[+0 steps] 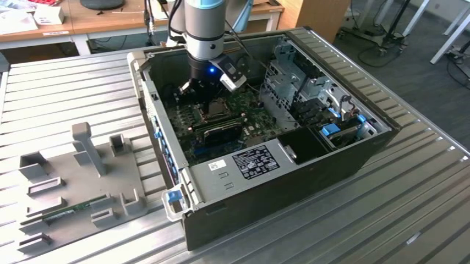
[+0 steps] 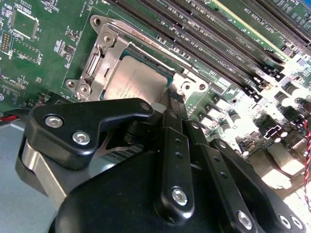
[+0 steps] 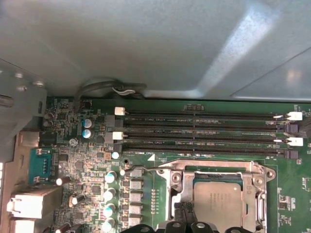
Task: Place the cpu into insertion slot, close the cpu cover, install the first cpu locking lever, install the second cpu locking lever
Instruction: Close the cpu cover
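Grey cpu partly hidden behind black end effector, its opening indiscernible.

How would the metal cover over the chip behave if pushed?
The cover looks like thin sheet metal, so it is probably light and slightly springy. It lies flat around the chip, so it would likely resist sliding.
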Controlling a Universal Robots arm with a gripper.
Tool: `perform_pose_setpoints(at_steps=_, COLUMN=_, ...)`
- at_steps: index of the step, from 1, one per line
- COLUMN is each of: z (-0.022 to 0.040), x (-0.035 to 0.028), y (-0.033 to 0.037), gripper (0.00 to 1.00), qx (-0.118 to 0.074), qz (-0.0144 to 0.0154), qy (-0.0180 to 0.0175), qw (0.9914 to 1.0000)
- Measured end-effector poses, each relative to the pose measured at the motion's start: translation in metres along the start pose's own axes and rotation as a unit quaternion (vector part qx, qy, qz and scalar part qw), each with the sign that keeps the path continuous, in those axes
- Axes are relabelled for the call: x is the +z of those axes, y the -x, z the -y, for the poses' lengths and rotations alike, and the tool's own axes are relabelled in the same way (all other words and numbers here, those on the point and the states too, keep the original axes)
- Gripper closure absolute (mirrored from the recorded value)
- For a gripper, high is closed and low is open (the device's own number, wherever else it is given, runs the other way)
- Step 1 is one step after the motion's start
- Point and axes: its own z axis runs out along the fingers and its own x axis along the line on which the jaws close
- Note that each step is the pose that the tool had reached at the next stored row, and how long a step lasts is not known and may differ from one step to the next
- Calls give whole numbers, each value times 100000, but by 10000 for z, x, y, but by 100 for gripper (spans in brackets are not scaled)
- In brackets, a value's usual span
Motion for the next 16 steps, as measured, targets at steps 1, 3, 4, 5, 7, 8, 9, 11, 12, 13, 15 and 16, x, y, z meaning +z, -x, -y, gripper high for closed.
perform_pose_setpoints(at_steps=1, z=1, x=5, y=0, gripper=89, qx=-2, qz=1, qy=-4, qw=100000)
perform_pose_setpoints(at_steps=3, z=1, x=17, y=-1, gripper=89, qx=-3, qz=-3, qy=-6, qw=100000)
perform_pose_setpoints(at_steps=4, z=1, x=21, y=-1, gripper=89, qx=-3, qz=-6, qy=-9, qw=100000)
perform_pose_setpoints(at_steps=5, z=2, x=22, y=-1, gripper=89, qx=-2, qz=-9, qy=-15, qw=100000)
perform_pose_setpoints(at_steps=7, z=1, x=23, y=-1, gripper=89, qx=-2, qz=-11, qy=-18, qw=100000)
perform_pose_setpoints(at_steps=8, z=1, x=24, y=-1, gripper=89, qx=-1, qz=-5, qy=-13, qw=100000)
perform_pose_setpoints(at_steps=9, z=1, x=24, y=-1, gripper=89, qx=-2, qz=-3, qy=-8, qw=100000)
perform_pose_setpoints(at_steps=11, z=1, x=30, y=-1, gripper=89, qx=-2, qz=11, qy=13, qw=100000)
perform_pose_setpoints(at_steps=12, z=1, x=35, y=-1, gripper=89, qx=-1, qz=2, qy=0, qw=100000)
perform_pose_setpoints(at_steps=13, z=2, x=39, y=-2, gripper=89, qx=-2, qz=-18, qy=-26, qw=100000)
perform_pose_setpoints(at_steps=15, z=3, x=43, y=-3, gripper=89, qx=0, qz=-28, qy=-42, qw=100000)
perform_pose_setpoints(at_steps=16, z=3, x=43, y=-3, gripper=89, qx=1, qz=-27, qy=-40, qw=100000)
